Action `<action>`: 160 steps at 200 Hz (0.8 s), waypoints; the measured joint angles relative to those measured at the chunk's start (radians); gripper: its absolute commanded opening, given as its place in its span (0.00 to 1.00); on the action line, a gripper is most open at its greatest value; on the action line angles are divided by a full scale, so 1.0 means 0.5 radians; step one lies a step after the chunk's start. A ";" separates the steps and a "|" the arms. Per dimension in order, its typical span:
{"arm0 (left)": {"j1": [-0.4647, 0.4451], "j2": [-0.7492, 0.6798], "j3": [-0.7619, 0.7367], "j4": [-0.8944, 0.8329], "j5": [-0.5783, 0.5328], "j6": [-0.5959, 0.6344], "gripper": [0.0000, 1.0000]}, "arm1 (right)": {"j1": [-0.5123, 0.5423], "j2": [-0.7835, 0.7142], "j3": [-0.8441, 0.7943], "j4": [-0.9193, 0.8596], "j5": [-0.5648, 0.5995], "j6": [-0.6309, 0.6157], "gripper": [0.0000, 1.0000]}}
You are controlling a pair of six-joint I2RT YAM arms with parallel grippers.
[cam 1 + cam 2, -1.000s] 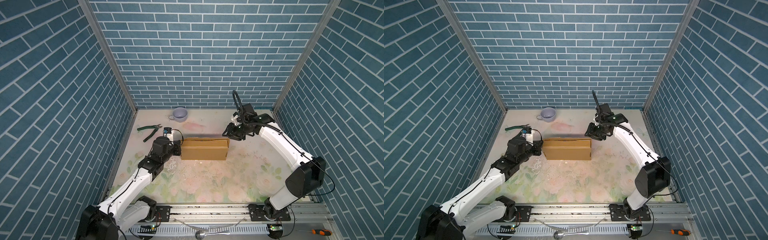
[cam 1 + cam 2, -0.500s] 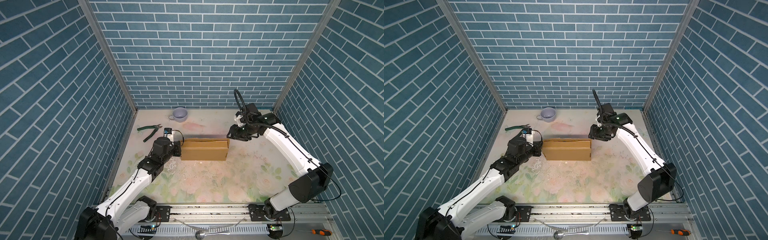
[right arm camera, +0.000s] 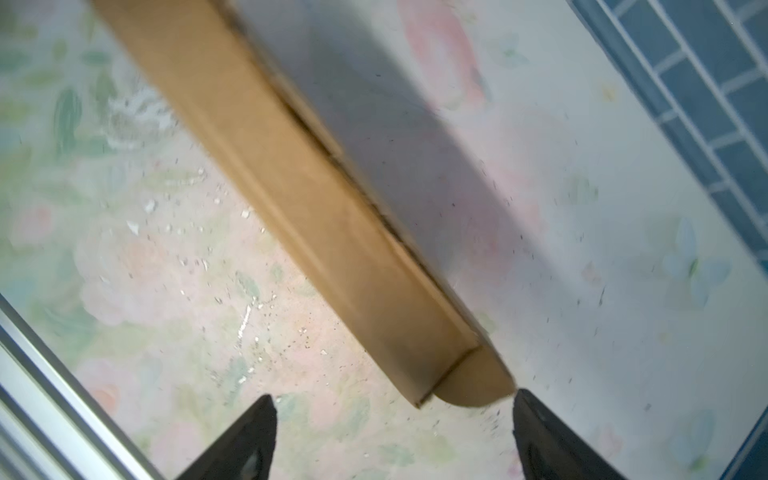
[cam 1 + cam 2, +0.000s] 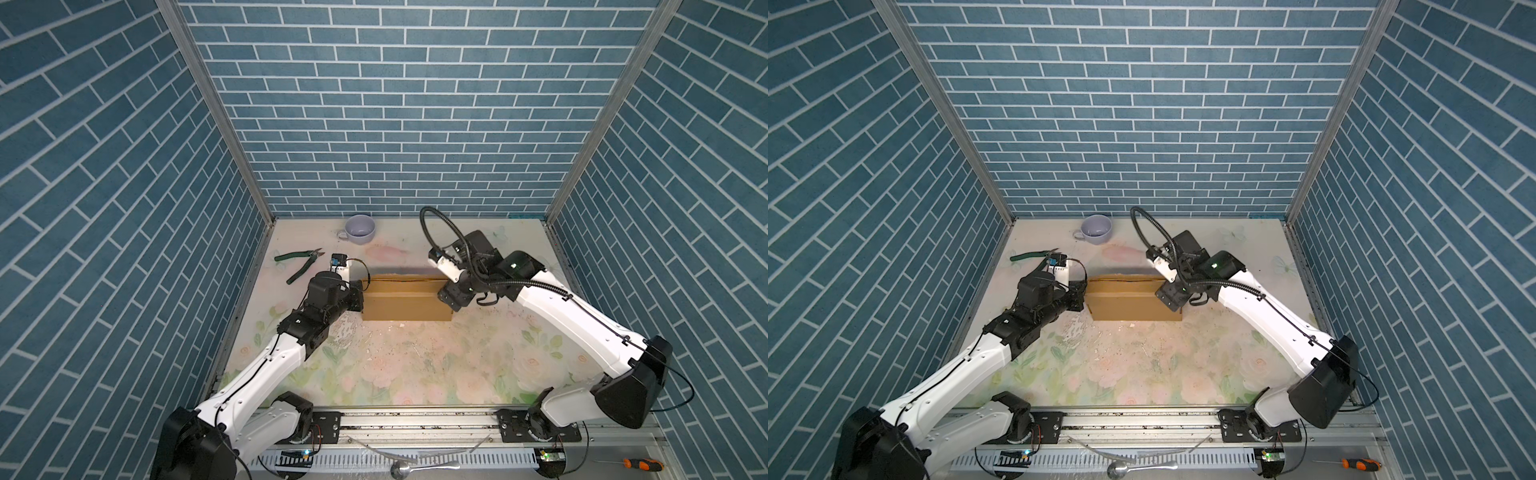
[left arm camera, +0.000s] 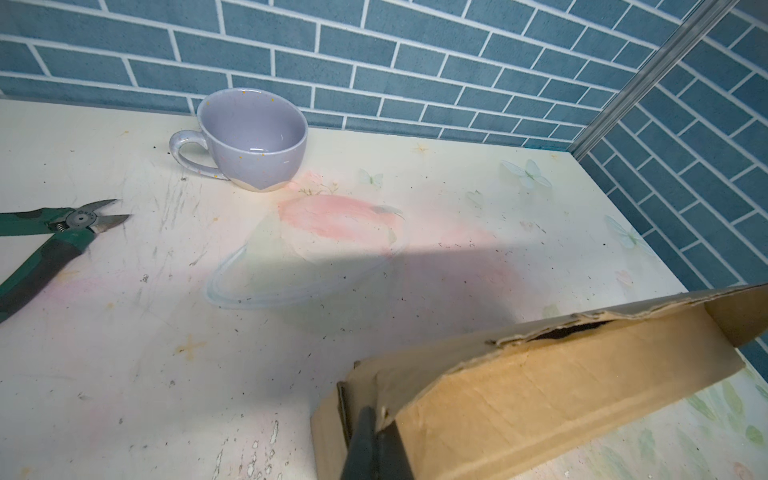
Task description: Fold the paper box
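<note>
On floral tabletop (image 4: 415, 365), paper box (image 4: 405, 301), left gripper (image 5: 374, 419) pinching its end, right gripper (image 3: 394, 397) spread wide, pliers (image 5: 50, 237) stamp unreadable

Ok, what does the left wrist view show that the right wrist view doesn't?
Left wrist only: the cup, the cutters, and the left gripper shut on the box end. Right wrist only: the right gripper open at the box's other end, and a metal rail. Both: the box, the floral table and the brick wall.
</note>
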 measured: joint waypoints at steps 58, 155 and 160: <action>0.002 0.028 0.009 0.022 0.014 0.044 0.01 | 0.052 0.160 -0.020 0.355 0.030 -0.649 0.91; 0.002 0.043 0.008 0.041 0.027 0.045 0.01 | 0.064 0.336 -0.024 0.387 -0.059 -0.874 0.80; 0.002 0.043 0.008 0.041 0.028 0.045 0.01 | 0.069 0.336 -0.029 0.404 -0.043 -0.875 0.78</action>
